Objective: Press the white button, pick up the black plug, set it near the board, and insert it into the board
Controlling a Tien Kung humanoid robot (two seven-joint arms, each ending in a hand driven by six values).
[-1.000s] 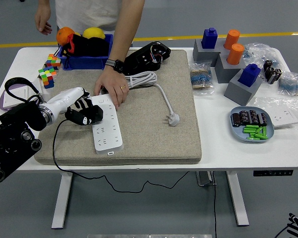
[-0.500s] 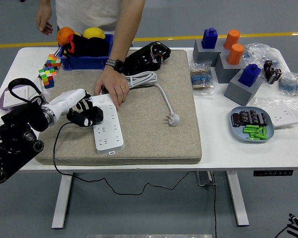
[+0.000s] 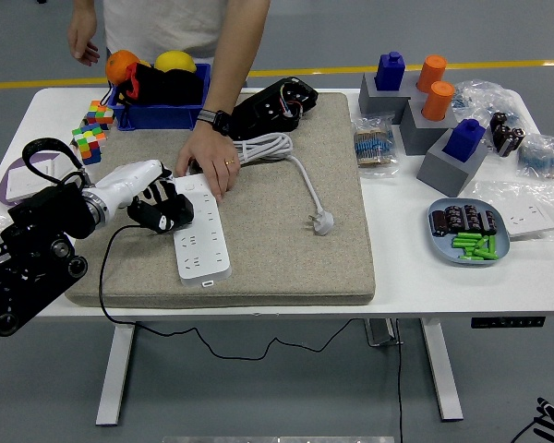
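A white power strip [image 3: 203, 242] lies lengthwise on the grey felt mat [image 3: 286, 249]. My left hand [image 3: 160, 211], with black fingers on a white forearm, is at the strip's left edge near its far half. Its fingers are curled around the black plug, which is hard to tell from the fingers. The plug's black cable [image 3: 106, 277] runs out of the hand and down over the table's near edge. A person's hand [image 3: 209, 164] rests on the strip's far end and holds it down. My right hand is just in view at the bottom-right corner.
A white plug [image 3: 322, 221] with a coiled white cable [image 3: 268, 146] lies mid-mat. A black device [image 3: 275, 105] sits at the mat's far edge. Left: cubes [image 3: 90, 129] and a blue bin [image 3: 157, 111]. Right: grey blocks [image 3: 448, 152] and a blue plate [image 3: 469, 231].
My left hand and arm have shifted slightly away from me along the strip's left edge, the black cable following. The person's hand has stayed on the strip.
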